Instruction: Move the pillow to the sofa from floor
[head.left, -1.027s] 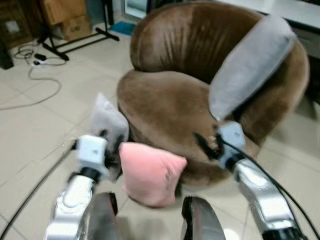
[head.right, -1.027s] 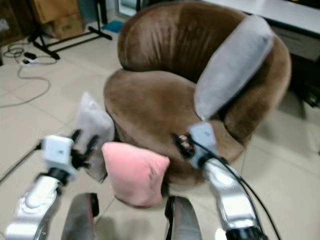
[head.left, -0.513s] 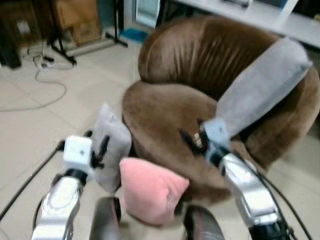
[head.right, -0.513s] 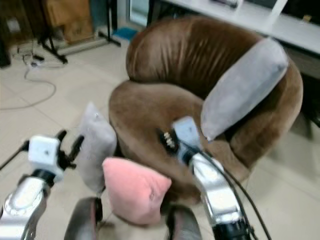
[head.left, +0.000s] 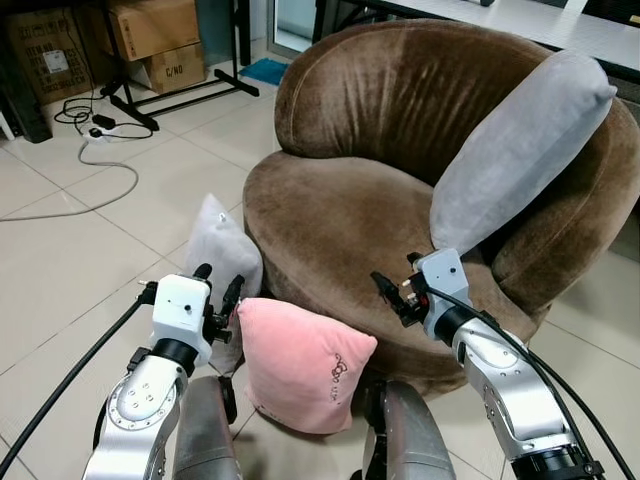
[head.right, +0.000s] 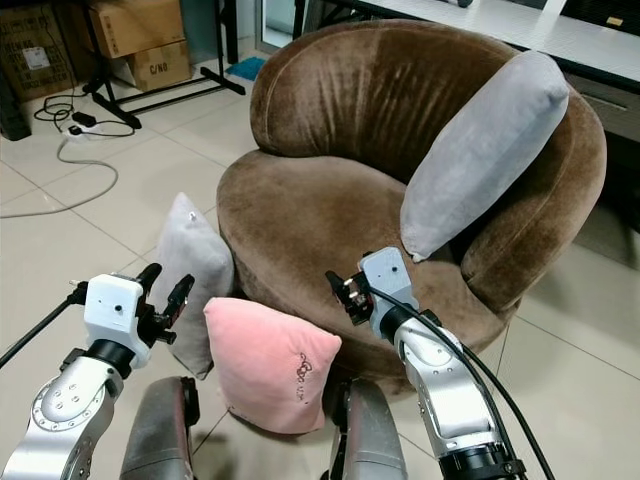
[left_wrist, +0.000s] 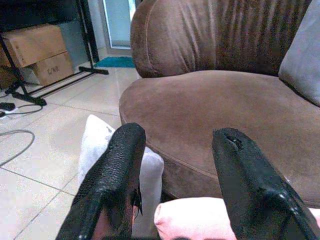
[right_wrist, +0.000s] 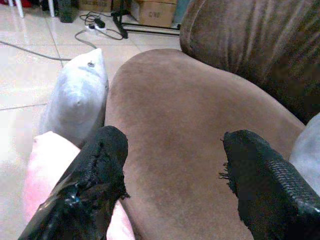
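A round brown sofa (head.left: 350, 215) stands on a tiled floor (head.left: 70, 250), with 1 long grey cushion (head.left: 515, 150) leaning on its right armrest. On the floor against the sofa's front lie 2 pillows: a pink pillow (head.left: 300, 365) propped upright on its edge, touching the sofa base, and a grey pillow (head.left: 220, 255) just to its left, also leaning on the sofa. The left gripper (head.left: 217, 295) hovers in front of the grey pillow, beside the pink one, its 2 fingers spread apart and empty. The right gripper (head.left: 388, 293) hangs over the front edge of the seat, to the right of the pink pillow, fingers likewise parted and holding nothing. Cardboard boxes (head.left: 150, 40) and a cable (head.left: 75, 170) sit further back on the left.
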